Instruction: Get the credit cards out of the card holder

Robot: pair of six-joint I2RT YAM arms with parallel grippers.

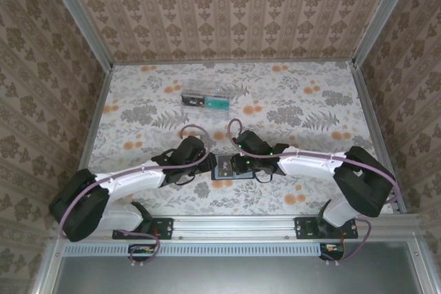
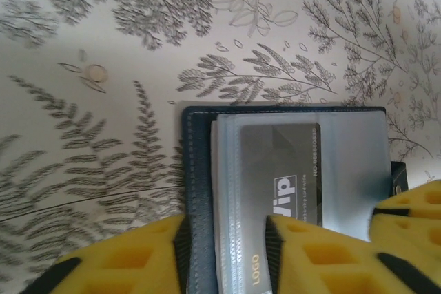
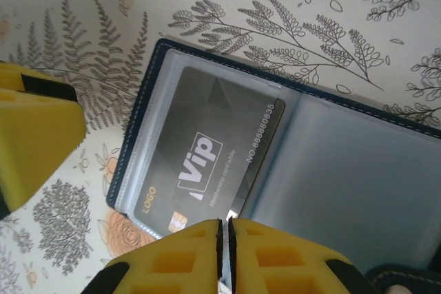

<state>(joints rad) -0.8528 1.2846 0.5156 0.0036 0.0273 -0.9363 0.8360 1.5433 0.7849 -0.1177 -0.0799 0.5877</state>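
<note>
Top view: card holder (image 1: 224, 168) is laid open on the near half of the table (image 1: 138, 122), flanked by left gripper (image 1: 205, 167) and right gripper (image 1: 242, 165). Left wrist: jaws are held part-open over the holder's outer border (moving above it, not pinning it). Right wrist: jaws are closed to a slit at the edge of the VIP card (image 3: 213, 149), presumably for extraction.

Holder (image 1: 224, 169): from above, both wrists cover its ends and the card, pale sleeve and blue border show. In the right wrist view its right half runs off the frame.
Card (image 3: 207, 149): bottom edge is hidden under the right pincer (image 3: 224, 228). In the left wrist view its small print can be made out.
Left pincer (image 2: 225, 228): fingers are cut off by the bottom edge and cover the holder's near end. They are not gripping yet.
Right pincer: the edge of the sleeve runs into its seam; whether the card's does too cannot be told.
Box (image 1: 205, 99): too small to tell its contents.
</note>
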